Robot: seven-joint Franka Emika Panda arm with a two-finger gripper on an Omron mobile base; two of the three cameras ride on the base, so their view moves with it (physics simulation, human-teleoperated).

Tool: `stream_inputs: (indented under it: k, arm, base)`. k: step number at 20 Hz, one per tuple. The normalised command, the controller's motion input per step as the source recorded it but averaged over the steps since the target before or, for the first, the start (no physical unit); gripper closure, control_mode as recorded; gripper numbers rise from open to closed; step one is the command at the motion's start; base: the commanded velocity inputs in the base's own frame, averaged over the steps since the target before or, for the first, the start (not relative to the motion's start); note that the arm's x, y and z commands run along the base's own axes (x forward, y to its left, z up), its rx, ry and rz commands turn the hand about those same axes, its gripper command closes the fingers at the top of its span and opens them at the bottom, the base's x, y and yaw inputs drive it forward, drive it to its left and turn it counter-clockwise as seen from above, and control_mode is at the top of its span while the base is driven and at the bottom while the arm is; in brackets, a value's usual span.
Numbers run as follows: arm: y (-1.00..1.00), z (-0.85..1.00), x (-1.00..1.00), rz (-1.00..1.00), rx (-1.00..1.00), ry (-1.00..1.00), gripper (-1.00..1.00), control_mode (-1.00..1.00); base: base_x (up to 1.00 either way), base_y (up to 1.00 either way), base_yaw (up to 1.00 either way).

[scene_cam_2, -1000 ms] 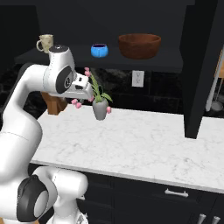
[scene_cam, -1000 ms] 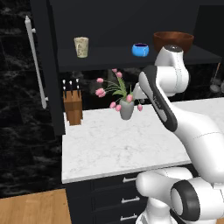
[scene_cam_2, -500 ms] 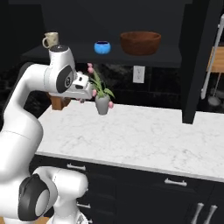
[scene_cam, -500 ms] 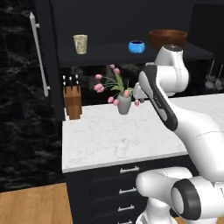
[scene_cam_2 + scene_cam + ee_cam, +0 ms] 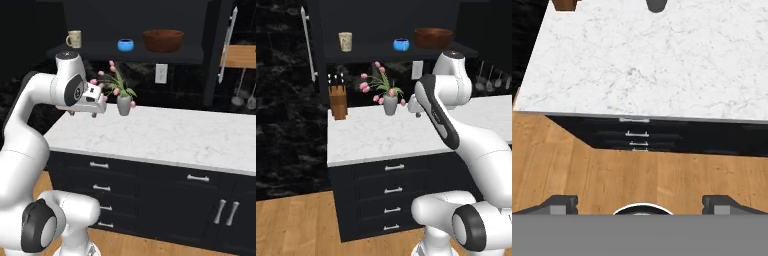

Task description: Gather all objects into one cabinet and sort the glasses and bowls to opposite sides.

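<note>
On the shelf of the open black cabinet [image 5: 371, 51] stand a beige cup [image 5: 345, 41] at the left, a small blue bowl [image 5: 401, 44] in the middle and a wide brown bowl [image 5: 433, 37] at the right. The right base view shows the same row: beige cup [image 5: 74, 38], blue bowl [image 5: 126, 45], brown bowl [image 5: 163, 40]. My gripper [image 5: 83, 113] hangs open and empty over the marble counter [image 5: 170, 135], fingers pointing down, well below the shelf and in front of the vase. In the hand view the gripper [image 5: 641, 202] is spread wide over counter and floor.
A grey vase of pink tulips [image 5: 389, 103] and a wooden knife block [image 5: 337, 100] stand at the back of the counter. The cabinet door with its pale bar handle [image 5: 307, 42] stands open at the left. Black drawers [image 5: 387, 189] front the counter, above a wooden floor [image 5: 587, 165].
The whole picture has shifted: the base has rolled back from the counter, so more drawers and floor show. The arm keeps its pose and the gripper stays open.
</note>
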Motion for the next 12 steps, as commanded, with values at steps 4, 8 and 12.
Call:
stream_inputs:
  k: [4,8,12]
  arm:
    - [0.0,0.0,0.0,0.0,0.0,0.0,-1.0,1.0]
    - [0.0,0.0,0.0,0.0,0.0,0.0,-1.0,1.0]
    - [0.0,0.0,0.0,0.0,0.0,0.0,-1.0,1.0]
  base:
    - [-0.76,-0.03,0.0]
    - [-0.64,-0.13,0.0]
    - [-0.4,-0.39,-0.01]
